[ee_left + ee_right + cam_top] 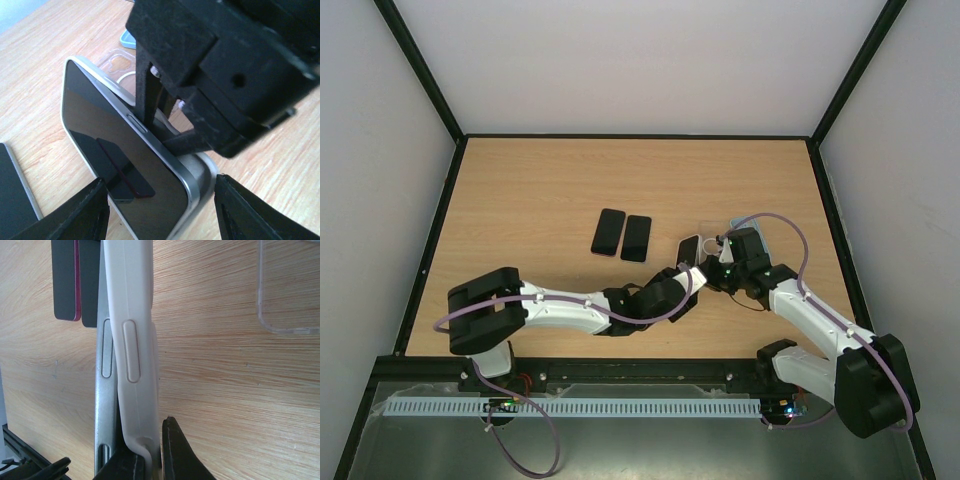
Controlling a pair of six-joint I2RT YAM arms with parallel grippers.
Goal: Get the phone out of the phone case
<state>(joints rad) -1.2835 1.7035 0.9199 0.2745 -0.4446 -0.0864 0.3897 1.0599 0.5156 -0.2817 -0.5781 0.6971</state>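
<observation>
The phone (115, 150) has a dark screen and a silver frame. It stands tilted on its edge, partly lifted out of the white phone case (202, 167). My left gripper (160, 200) is open, with a finger on each side of the phone's near end and a gap on the case side. My right gripper (152, 450) is shut on the wall of the phone case (132, 340), and the phone's silver side (105, 405) sits just left of that wall. In the top view both grippers (692, 278) (718, 262) meet at the phone (688, 248) right of the table's centre.
Two dark phones (608, 232) (636, 238) lie side by side left of the grippers. An empty clear case (290, 290) lies on the wood just beyond the right gripper, with a pale blue object (745, 225) behind it. Black rails border the table.
</observation>
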